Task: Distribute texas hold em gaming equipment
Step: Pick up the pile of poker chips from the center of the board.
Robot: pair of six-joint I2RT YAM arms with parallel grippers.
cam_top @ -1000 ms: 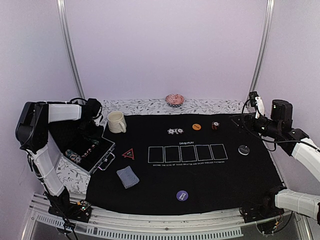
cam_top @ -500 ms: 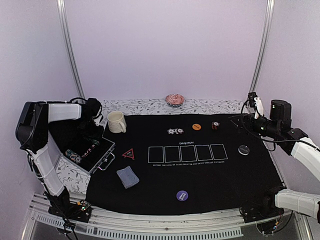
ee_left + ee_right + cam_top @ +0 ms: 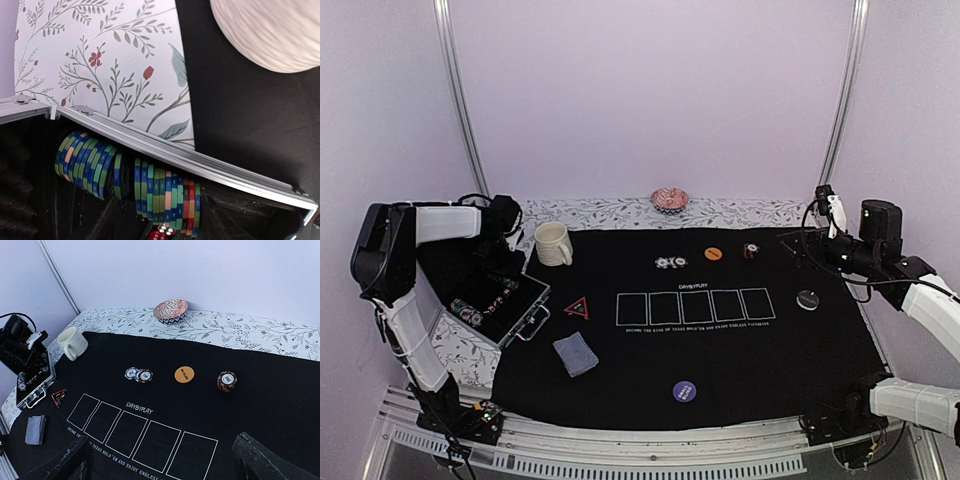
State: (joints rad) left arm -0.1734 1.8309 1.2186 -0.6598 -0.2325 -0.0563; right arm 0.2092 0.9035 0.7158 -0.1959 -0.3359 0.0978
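Because the poker chips [image 3: 165, 192] stand on edge in the case [image 3: 200, 164], hard and probably slippery, pinch across their flat faces. The left gripper [image 3: 507, 250] is part open; the right gripper [image 3: 165, 460] is wide, empty.

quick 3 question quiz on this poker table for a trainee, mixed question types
1. True or false: the orange button lies inside one of the card outlines.
2. Which lies nearest the deck? A) mug B) triangle C) purple button
3. Fill in: the mat shows ___ card outlines in a row.

Key: 1 false; 2 B; 3 five
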